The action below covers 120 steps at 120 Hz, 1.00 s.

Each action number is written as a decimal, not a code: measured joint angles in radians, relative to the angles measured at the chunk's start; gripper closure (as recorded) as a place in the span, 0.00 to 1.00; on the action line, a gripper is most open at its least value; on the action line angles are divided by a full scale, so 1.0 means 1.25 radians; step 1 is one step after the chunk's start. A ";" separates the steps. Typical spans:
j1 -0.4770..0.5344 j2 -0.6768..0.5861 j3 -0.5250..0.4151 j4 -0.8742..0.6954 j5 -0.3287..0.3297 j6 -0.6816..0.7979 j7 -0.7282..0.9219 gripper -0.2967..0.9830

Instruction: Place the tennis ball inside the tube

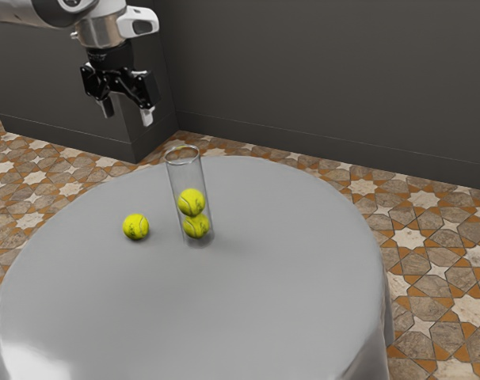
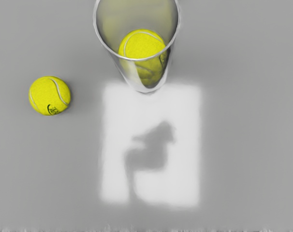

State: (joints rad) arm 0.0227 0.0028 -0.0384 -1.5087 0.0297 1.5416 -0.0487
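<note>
Two balls [image 1: 191,203] in our tube [image 1: 184,169]
We see a third ball [image 1: 135,226] beside it; our fingers [image 1: 147,116] stand apart, higher up.

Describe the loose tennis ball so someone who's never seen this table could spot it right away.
On the round, grey table stands a clear, open-topped tube. Beside it, toward the exterior view's left, a yellow tennis ball rests directly on the table. The two other balls are stacked inside the tube; this one lies alone outside.

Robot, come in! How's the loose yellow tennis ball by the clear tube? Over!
Black two-finger gripper open, empty. Loose yellow tennis ball on round grey table, beside clear upright tube. Two yellow balls inside tube; nothing covering its mouth.
</note>
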 joint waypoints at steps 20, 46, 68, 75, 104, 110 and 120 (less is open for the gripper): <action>-0.002 -0.049 -0.001 -0.033 -0.001 -0.011 -0.005 0.23; 0.073 -0.253 0.000 -0.353 0.000 0.065 -0.009 0.23; 0.118 -0.231 -0.001 -0.513 -0.002 0.226 -0.013 0.23; 0.122 -0.189 -0.001 -0.534 0.000 0.287 -0.015 0.23; 0.156 0.007 -0.001 -0.486 -0.005 0.470 -0.021 0.23; 0.159 0.041 -0.001 -0.473 -0.010 0.496 -0.022 0.23; 0.158 0.095 0.000 -0.429 -0.012 0.528 -0.022 0.23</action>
State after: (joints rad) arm 0.2204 0.1211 -0.0387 -2.0444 0.0146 2.2019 -0.0759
